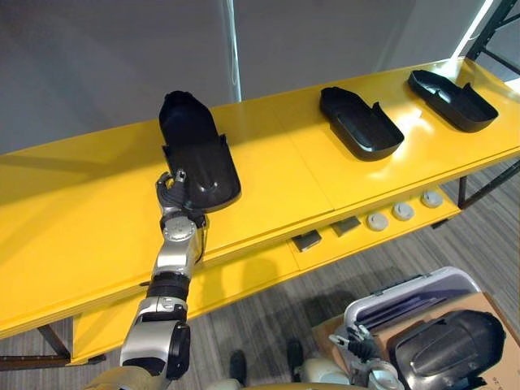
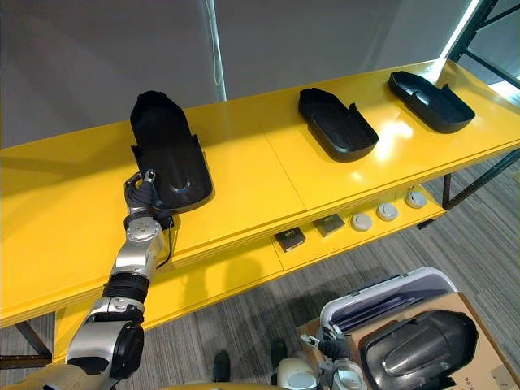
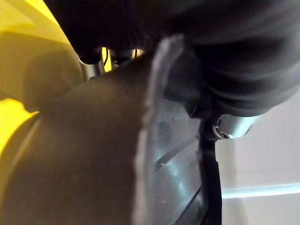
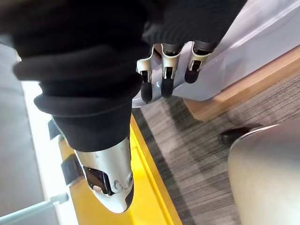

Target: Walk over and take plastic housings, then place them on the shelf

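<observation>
A black plastic housing [image 1: 197, 153] lies on the yellow shelf top [image 1: 73, 211], towards its left. My left hand [image 1: 173, 192] is at the housing's near end, fingers and thumb curled over its rim. Up close in the left wrist view, the housing's wall [image 3: 178, 178] runs between the thumb [image 3: 229, 127] and the rest of the hand. Two more black housings [image 1: 361, 122] [image 1: 452, 99] rest further right on the same top. My right hand [image 1: 357, 341] hangs low at the bottom right, fingers [image 4: 164, 79] relaxed and holding nothing.
A cardboard box [image 1: 504, 370] at the lower right holds another dark housing [image 1: 447, 349], with a grey-white bin [image 1: 414, 294] beside it. The lower yellow shelf [image 1: 252, 280] carries two dark blocks [image 1: 307, 240] and three round discs [image 1: 403, 212]. Grey carpet lies below.
</observation>
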